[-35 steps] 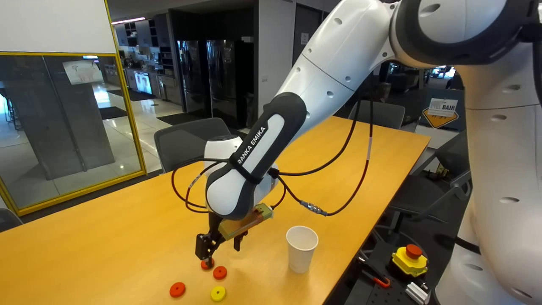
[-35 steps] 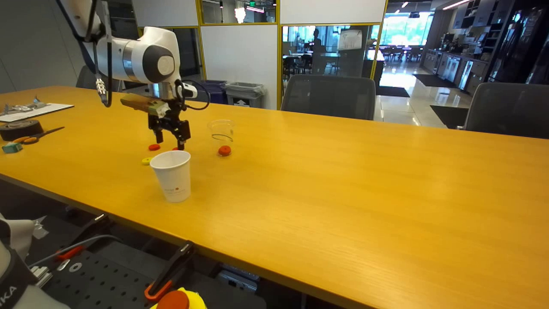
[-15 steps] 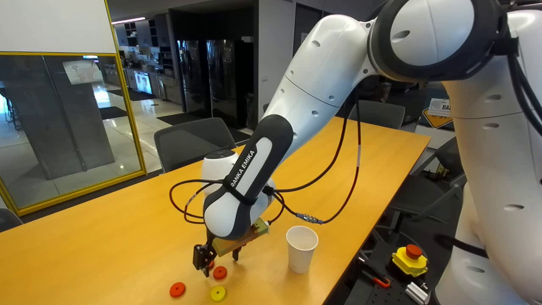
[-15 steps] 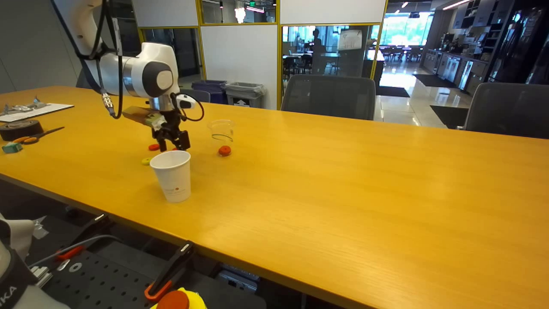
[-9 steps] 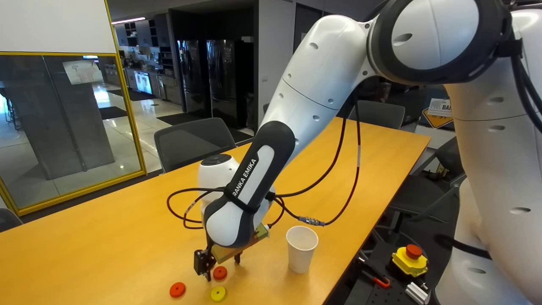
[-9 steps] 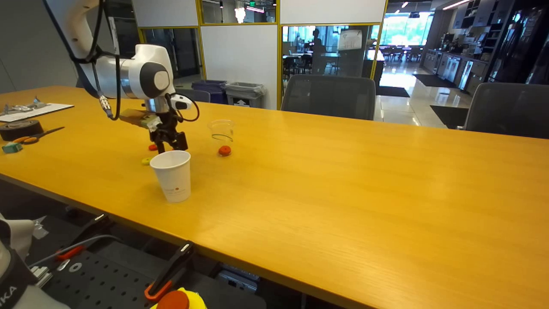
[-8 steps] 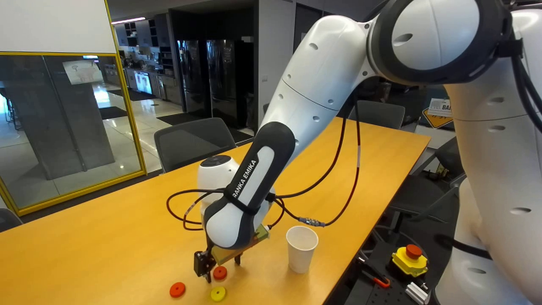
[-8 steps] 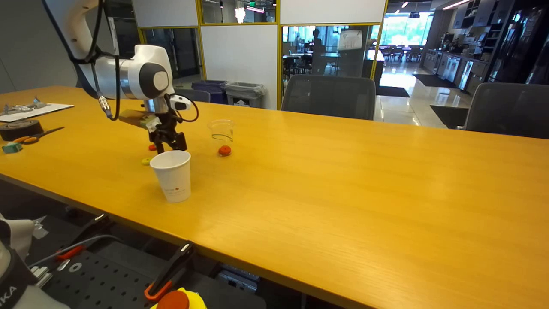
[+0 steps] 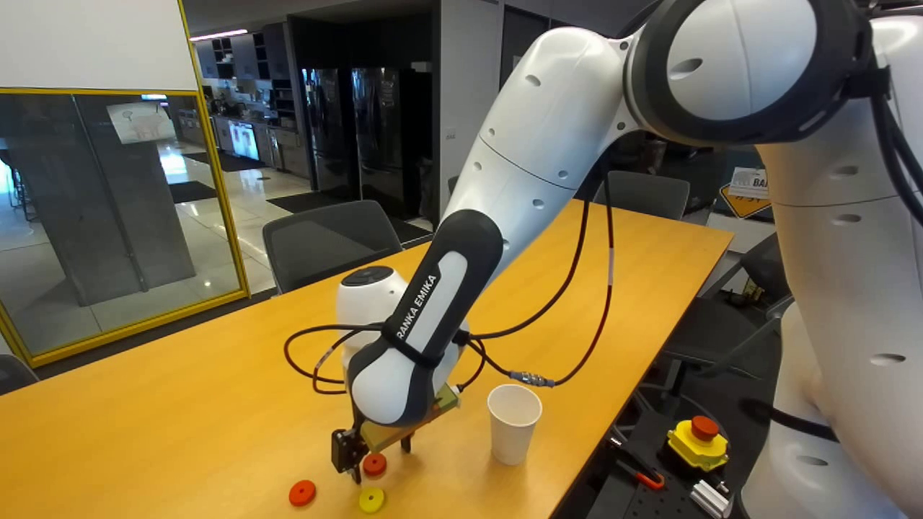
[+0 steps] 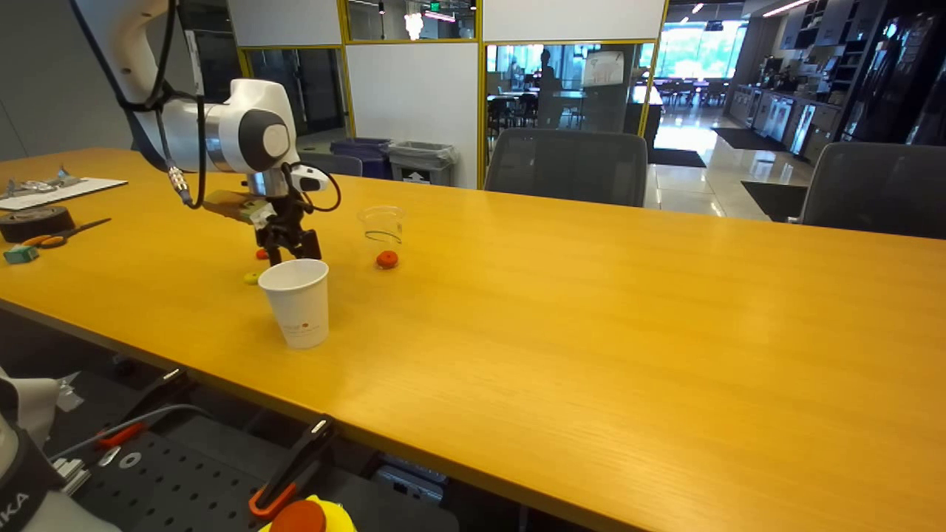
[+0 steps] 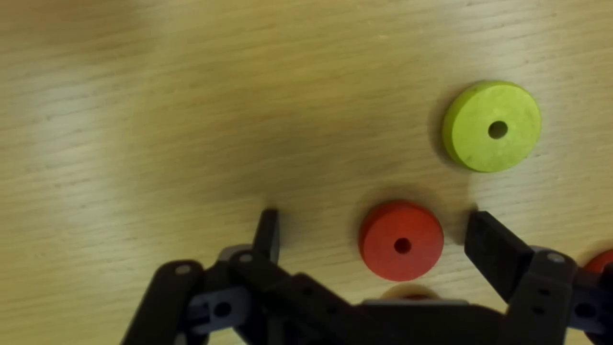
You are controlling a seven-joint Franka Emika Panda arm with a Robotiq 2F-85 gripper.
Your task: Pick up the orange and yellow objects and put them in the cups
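Note:
My gripper [image 9: 381, 460] is open and low over the table, also in the wrist view [image 11: 372, 223]. A red-orange disc [image 11: 401, 227] lies between its fingers, nearer the right one and touching neither. A yellow disc [image 11: 493, 148] lies beyond the right finger. Another red disc [image 11: 601, 261] shows at the right edge, and a sliver of one more [image 11: 415, 297] is mostly hidden by the gripper. The white paper cup [image 9: 514, 425] stands upright beside the gripper. The clear cup [image 10: 382, 225] stands farther off, with a red disc [image 10: 386, 259] at its bottom, apparently inside; the arm hides it in an exterior view.
The table's edge [image 10: 473, 452] runs near the white cup. A yellow box with a red button [image 9: 697, 443] is beyond that edge. A tape roll [image 10: 35, 222], scissors [image 10: 70, 233], a small green block [image 10: 21, 254] and a clipboard [image 10: 63, 191] lie at the table's far end.
My gripper has come down and shifted slightly, so a red disc once seen behind its finger is now hidden. It barely moved in the last half second. Discs and cups have not moved.

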